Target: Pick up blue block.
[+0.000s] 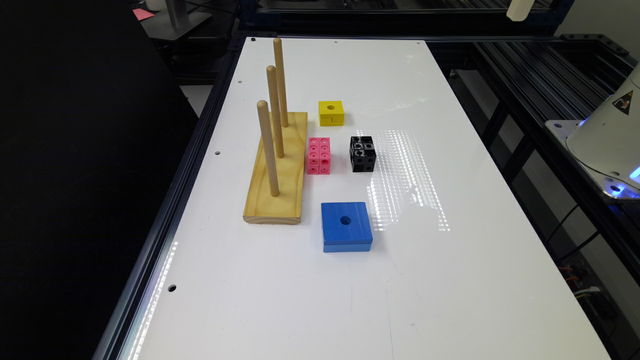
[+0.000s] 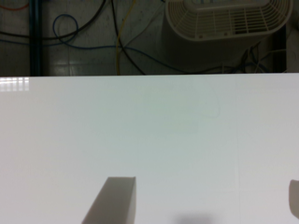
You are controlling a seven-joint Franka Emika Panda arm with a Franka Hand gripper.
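Left to right we see the peg stand, then the blue block at its 4 o'clock – untouched (approach not begun). Our gripper hangs wide open, empty; next, we centre above it.

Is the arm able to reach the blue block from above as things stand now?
Probably yes. The blue block lies flat on the white table, apart from the wooden peg stand and the pink block, nothing on top.
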